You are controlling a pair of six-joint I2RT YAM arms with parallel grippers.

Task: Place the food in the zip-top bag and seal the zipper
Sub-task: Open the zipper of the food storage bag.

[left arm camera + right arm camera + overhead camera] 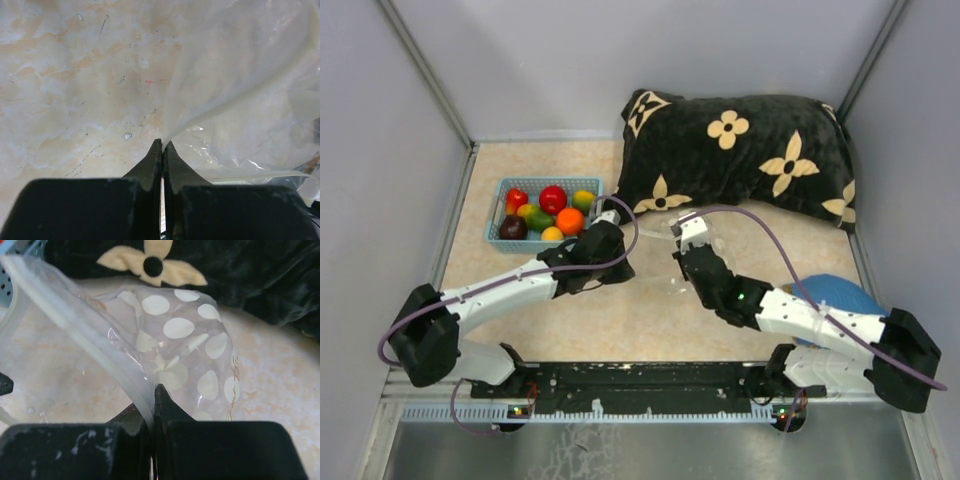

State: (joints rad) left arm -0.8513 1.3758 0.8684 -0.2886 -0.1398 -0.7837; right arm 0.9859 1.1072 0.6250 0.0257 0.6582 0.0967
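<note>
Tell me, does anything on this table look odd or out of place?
Only the black flowered pillow at the back seems misplaced. Nothing is spilled: the food sits in the blue basket, and the left gripper and right gripper pinch the dotted bag.

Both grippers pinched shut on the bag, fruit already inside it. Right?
Not quite. The left gripper and right gripper are pinched shut on the bag, but the fruit sits in the blue basket, not the bag. The top view shows it.
</note>
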